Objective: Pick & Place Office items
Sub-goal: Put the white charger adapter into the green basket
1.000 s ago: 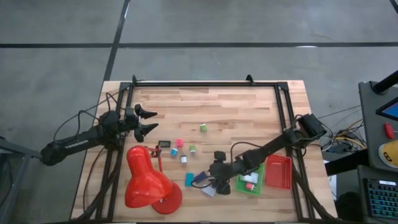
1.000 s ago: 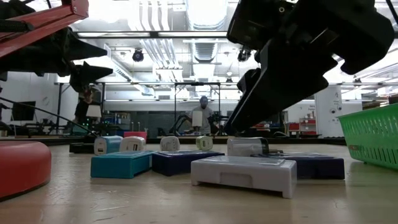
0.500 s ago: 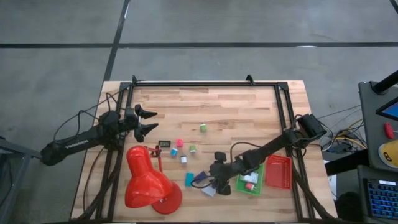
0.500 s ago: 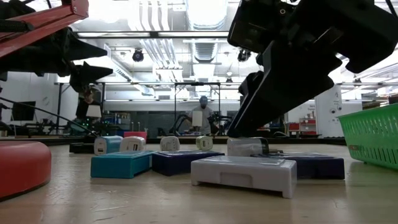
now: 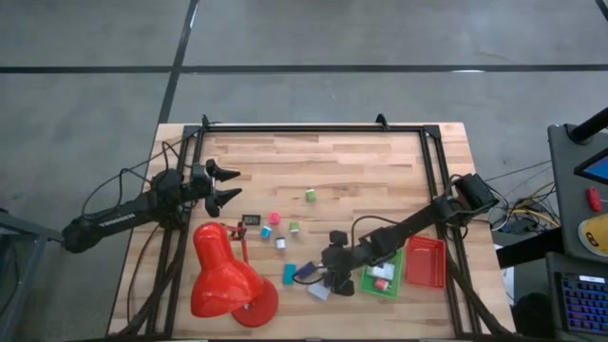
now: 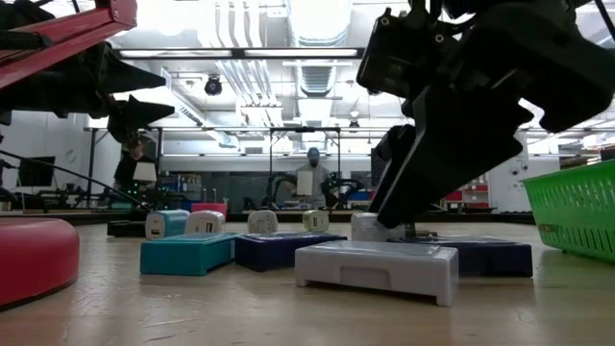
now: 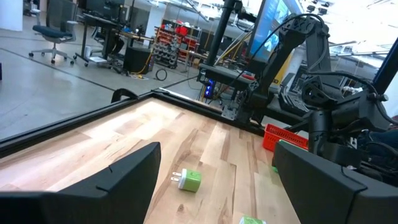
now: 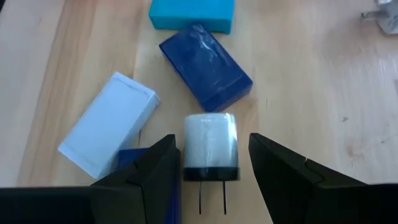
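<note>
Two dark, jointed, cable-trailing arms

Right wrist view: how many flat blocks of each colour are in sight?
teal block: 1
dark blue block: 2, the second only partly visible
white block: 1
Total: 4

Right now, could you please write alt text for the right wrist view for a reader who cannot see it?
The right claw is open around a white plug adapter, its prongs pointing back toward the camera. Beyond it on the wooden table lie a dark blue block, a white block and a teal block.
</note>
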`<action>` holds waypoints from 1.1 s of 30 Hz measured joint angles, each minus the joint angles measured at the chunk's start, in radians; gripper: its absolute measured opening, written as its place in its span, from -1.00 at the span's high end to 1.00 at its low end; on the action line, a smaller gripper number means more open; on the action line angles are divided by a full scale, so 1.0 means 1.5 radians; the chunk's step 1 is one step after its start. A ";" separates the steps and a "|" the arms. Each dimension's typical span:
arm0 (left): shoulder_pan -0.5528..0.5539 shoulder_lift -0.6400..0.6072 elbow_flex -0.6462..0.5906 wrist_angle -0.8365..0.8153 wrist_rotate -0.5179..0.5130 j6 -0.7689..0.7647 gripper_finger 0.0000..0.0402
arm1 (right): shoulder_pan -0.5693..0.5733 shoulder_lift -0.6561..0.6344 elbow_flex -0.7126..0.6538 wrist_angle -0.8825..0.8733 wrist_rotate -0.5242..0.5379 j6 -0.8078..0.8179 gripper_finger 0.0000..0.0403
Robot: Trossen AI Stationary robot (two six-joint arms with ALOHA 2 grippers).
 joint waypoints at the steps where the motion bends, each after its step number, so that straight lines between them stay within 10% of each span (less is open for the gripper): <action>1: 0.000 0.000 0.000 0.000 0.000 0.000 -0.59 | -0.001 0.000 -0.002 0.000 -0.001 0.000 -0.01; 21: 0.000 0.000 0.000 0.000 0.000 0.000 -0.59 | -0.002 0.000 -0.003 0.003 -0.006 -0.011 0.01; 33: 0.000 0.000 0.000 0.000 0.000 0.000 -0.59 | -0.002 0.000 -0.005 0.002 -0.006 -0.009 0.41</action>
